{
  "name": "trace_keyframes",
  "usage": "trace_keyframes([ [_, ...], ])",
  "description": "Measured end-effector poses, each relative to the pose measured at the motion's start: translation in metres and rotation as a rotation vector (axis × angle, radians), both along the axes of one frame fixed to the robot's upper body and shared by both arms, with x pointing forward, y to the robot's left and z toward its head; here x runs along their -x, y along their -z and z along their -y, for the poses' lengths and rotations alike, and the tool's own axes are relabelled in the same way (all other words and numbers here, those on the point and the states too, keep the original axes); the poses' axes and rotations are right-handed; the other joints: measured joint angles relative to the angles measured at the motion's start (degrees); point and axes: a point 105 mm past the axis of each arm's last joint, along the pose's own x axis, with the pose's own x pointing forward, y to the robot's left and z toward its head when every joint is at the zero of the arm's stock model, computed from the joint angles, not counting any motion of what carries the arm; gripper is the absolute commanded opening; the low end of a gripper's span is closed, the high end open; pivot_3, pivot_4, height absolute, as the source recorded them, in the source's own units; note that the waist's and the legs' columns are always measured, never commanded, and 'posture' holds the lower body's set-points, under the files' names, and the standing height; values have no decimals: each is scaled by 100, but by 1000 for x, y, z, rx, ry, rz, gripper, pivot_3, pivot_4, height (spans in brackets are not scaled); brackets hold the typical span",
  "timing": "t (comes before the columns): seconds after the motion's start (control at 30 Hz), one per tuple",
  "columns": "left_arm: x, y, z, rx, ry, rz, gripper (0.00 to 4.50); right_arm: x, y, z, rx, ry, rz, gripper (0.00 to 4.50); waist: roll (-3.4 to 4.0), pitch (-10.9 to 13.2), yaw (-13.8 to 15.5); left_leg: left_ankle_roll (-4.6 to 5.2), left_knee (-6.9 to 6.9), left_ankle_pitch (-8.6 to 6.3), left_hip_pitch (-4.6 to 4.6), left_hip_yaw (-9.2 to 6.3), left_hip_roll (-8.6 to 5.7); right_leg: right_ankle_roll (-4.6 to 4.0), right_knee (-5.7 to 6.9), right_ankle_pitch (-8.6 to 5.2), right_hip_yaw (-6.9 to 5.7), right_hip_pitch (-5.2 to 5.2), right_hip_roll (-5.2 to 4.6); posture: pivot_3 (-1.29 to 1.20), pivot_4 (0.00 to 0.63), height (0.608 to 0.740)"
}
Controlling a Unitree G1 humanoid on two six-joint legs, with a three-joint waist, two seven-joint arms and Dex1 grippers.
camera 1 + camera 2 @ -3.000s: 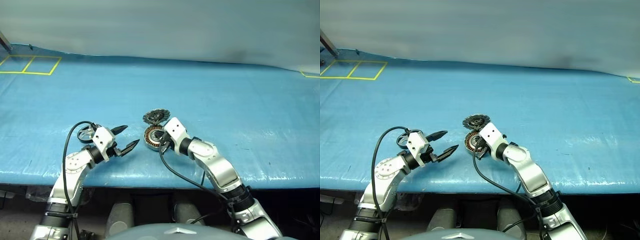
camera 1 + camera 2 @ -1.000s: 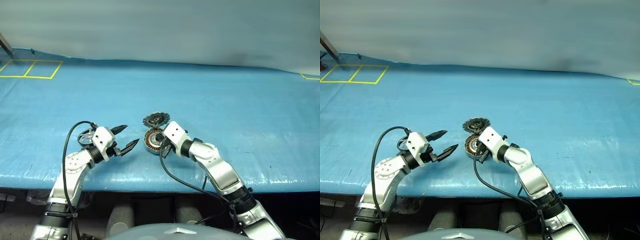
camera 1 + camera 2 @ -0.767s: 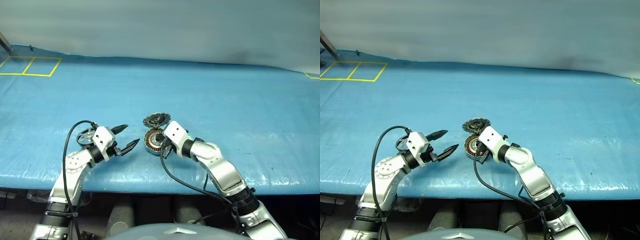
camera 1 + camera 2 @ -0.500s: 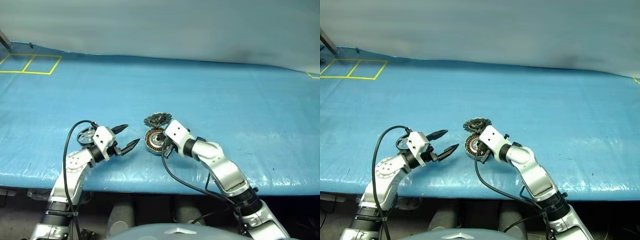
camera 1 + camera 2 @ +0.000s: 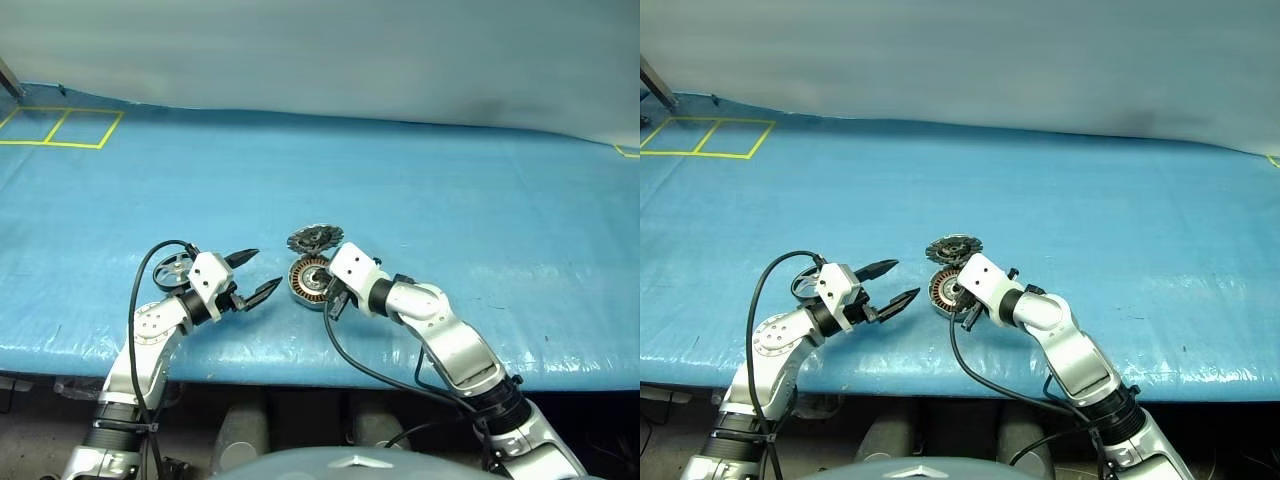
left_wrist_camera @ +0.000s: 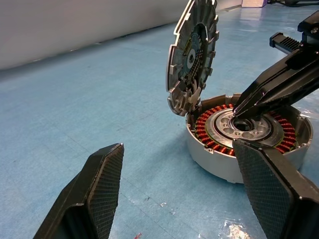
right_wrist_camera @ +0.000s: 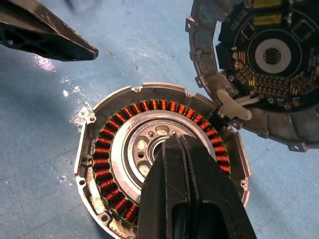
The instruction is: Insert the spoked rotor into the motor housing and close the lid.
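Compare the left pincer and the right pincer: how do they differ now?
The left pincer is open and empty, beside the motor housing. The right pincer is shut, its tip at the housing's central bearing. Left points level; right tilts downward. Both have black fingers and are close to the housing.

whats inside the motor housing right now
Inside the motor housing: a copper winding ring around a silver centre plate with holes. The shut right gripper points into the middle, covering the near part of the ring and the bore.
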Motion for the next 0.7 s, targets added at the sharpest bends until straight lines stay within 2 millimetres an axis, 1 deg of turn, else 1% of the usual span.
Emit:
trace_keyframes([
  [0.27, 0, 1, 0, -1, 3, -3, 3802, -2, 7, -1, -5, 13, -23, 25, 0, 0, 2, -1, 5, 1, 2, 1, 0, -7, 4, 4, 1, 3, 1, 0, 150, 740],
  [0.7, 1, 1, 0, -3, 1, -5, 3802, -7, 7, -1, -10, 18, -19, 25, 0, 0, 0, -4, 16, 3, 6, 0, 4, -12, 10, 10, 3, 9, 7, 0, 150, 740],
])
